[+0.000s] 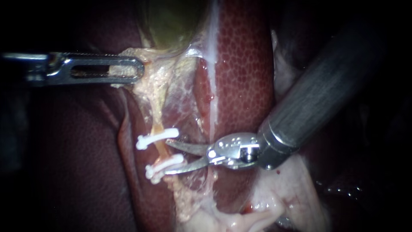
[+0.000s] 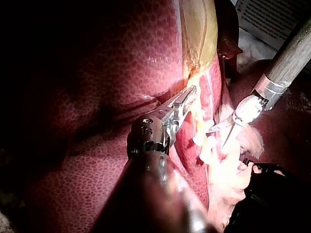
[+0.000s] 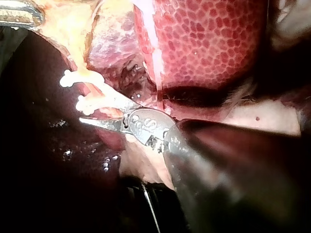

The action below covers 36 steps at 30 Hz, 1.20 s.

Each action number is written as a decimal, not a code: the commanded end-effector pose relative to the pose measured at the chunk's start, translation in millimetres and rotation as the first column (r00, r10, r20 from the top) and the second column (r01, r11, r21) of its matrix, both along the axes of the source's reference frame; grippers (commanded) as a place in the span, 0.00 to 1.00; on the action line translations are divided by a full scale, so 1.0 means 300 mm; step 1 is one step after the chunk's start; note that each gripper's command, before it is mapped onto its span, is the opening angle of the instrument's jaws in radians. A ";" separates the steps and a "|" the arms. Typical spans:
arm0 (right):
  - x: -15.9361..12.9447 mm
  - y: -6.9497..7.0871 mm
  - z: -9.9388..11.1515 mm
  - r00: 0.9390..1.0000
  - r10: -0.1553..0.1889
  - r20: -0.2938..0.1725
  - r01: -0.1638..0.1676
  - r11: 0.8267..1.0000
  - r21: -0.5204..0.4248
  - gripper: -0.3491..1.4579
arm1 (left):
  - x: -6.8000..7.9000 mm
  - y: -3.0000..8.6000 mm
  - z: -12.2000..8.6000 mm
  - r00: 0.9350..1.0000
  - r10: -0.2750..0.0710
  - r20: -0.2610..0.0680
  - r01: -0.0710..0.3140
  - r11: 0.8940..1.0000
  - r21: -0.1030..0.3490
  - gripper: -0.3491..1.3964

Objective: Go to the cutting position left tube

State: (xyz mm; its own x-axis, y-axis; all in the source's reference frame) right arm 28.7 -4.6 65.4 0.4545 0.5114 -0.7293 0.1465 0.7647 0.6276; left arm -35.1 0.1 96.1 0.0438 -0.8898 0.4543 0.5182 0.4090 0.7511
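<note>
tube is lying between two clips, its length crossing the open blades of the right instrument, whose tips are just beside it and holding nothing. left instrument, well apart above, is gripping tissue under the gallbladder with closed jaws.

Right instrument: dark grey shaft, shiny silver wrist; left instrument: slotted steel.

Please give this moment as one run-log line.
left instrument: shut on tissue below gallbladder | right instrument: open, tips at tube between upper clip and lower clip | cut: not yet
</note>
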 end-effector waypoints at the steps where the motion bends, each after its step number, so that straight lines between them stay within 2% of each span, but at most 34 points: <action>1: 0.0003 0.0000 0.0001 1.000 -0.002 -0.001 0.002 1.000 0.001 0.99 | -0.0001 0.0000 0.0000 1.000 0.000 0.000 0.000 1.000 0.000 0.00; 7: 0.0013 0.0003 0.0010 1.000 -0.012 -0.006 0.012 1.000 0.014 0.99 | -0.0002 -0.0002 -0.0003 1.000 -0.001 -0.001 0.001 1.000 0.000 0.00; 19: 0.0034 0.0005 0.0050 1.000 -0.011 -0.002 0.011 1.000 0.029 0.99 | -0.0004 -0.0004 -0.0006 1.000 -0.004 -0.003 0.004 1.000 -0.001 0.00; 21: 0.0038 0.0003 0.0043 1.000 -0.022 -0.009 0.023 0.999 0.036 0.99 | -0.0004 -0.0004 -0.0006 1.000 -0.004 -0.003 0.004 1.000 -0.001 0.00; 26: 0.0054 -0.0005 0.0012 0.996 -0.075 -0.043 0.077 0.995 0.057 0.95 | -0.0004 -0.0004 -0.0006 1.000 -0.004 -0.003 0.004 1.000 -0.001 0.00; 36: 0.0123 -0.0015 -0.0014 0.989 -0.125 -0.085 0.133 0.987 0.094 0.90 | -0.0006 -0.0004 -0.0007 1.000 -0.004 -0.003 0.004 1.000 -0.001 0.00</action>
State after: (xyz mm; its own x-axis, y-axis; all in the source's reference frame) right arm 32.6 -5.0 64.9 0.4635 0.5233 -0.7150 0.2957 0.6694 0.6816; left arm -35.3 0.0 95.9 0.0417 -0.8896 0.4548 0.5224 0.4074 0.7491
